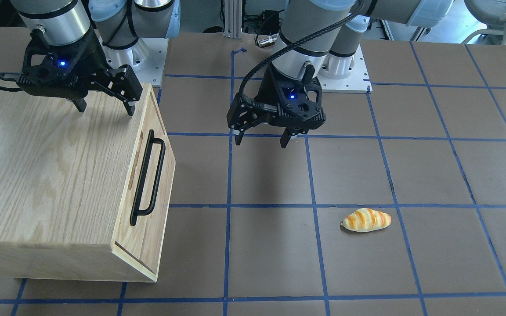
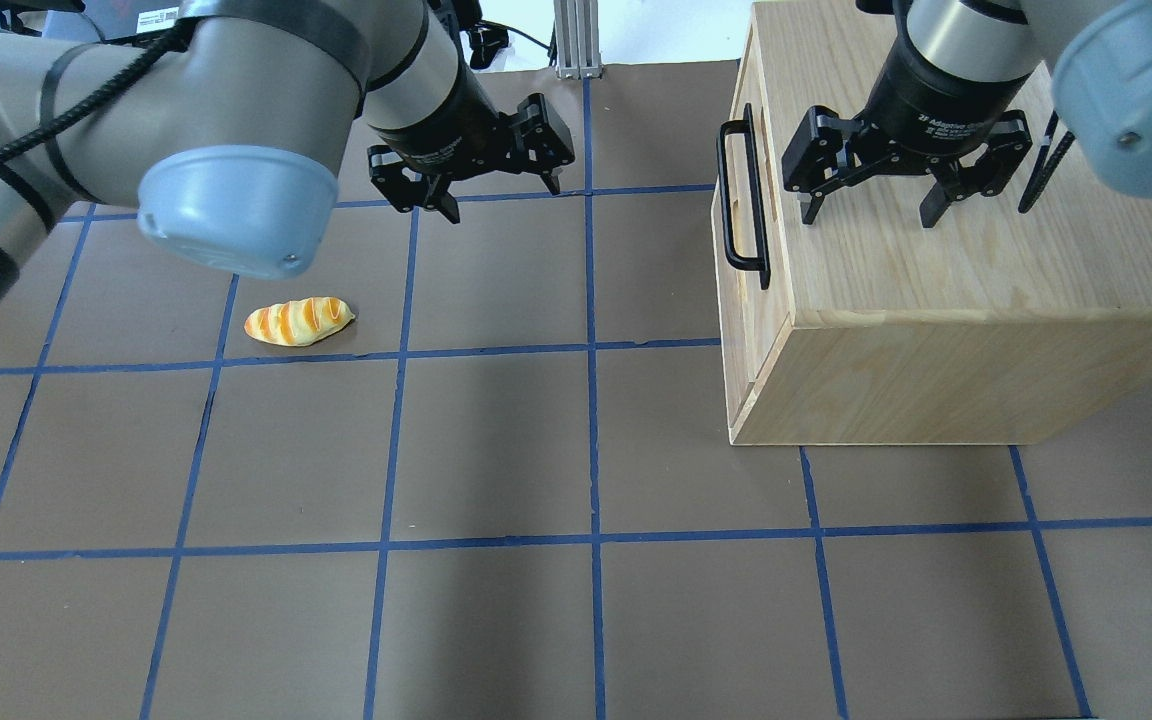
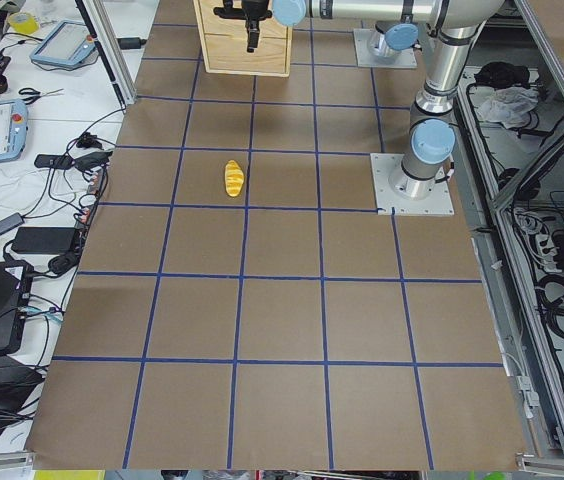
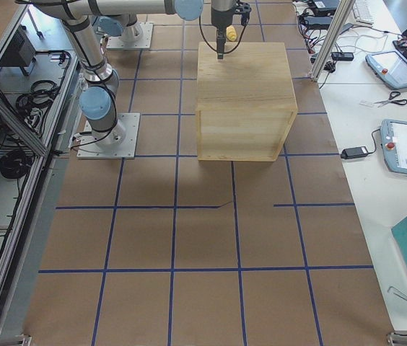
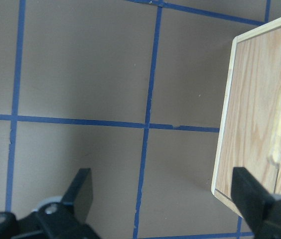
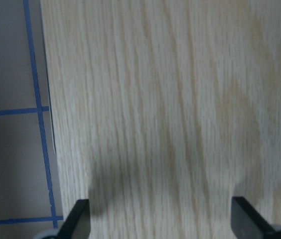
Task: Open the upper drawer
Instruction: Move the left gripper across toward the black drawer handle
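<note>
The light-wood cabinet (image 1: 51,175) stands on the table. Its upper drawer front (image 1: 147,175) carries a long black bar handle (image 1: 156,175) and sits flush with the cabinet. The handle also shows in the overhead view (image 2: 742,195). My right gripper (image 1: 106,109) is open and empty, hovering over the cabinet's top (image 2: 986,270) behind the handle edge (image 2: 868,216). My left gripper (image 1: 261,142) is open and empty above the bare table, in front of the drawer face and apart from it (image 2: 502,198). The left wrist view shows the cabinet's front (image 5: 250,114) at its right edge.
A toy bread loaf (image 1: 366,219) lies on the brown, blue-taped table (image 1: 411,175), away from the cabinet (image 2: 298,321). The right wrist view shows only the cabinet top (image 6: 170,114) and a strip of table.
</note>
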You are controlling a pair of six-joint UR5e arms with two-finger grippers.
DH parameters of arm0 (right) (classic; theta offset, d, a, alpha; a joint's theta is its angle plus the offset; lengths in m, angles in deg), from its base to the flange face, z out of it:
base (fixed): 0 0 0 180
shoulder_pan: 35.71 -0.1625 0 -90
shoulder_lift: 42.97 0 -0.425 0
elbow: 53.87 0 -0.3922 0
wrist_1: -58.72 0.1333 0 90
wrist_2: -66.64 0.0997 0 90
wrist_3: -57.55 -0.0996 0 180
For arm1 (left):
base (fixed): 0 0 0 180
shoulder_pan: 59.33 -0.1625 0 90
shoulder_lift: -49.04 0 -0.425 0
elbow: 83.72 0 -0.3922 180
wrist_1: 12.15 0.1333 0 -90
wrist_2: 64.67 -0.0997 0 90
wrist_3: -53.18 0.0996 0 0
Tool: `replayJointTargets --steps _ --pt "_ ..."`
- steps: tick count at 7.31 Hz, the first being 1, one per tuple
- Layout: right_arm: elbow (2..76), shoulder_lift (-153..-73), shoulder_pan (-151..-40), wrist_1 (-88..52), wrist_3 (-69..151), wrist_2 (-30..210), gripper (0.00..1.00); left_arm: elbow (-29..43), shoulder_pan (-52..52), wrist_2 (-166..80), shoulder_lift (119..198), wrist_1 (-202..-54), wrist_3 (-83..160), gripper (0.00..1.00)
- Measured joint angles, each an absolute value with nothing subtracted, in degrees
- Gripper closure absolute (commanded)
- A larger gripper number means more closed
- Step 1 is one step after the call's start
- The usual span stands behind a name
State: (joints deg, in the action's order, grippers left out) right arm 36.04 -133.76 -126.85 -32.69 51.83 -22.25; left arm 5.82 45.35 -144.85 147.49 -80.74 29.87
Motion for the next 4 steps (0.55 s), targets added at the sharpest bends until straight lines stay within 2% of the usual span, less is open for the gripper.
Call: replayJointTargets --steps 4 --pt "36.0 -133.8 -126.8 -32.7 51.8 -22.3 0.00 1.0 49.1 -139.0 153.3 -77.3 19.0 0.00"
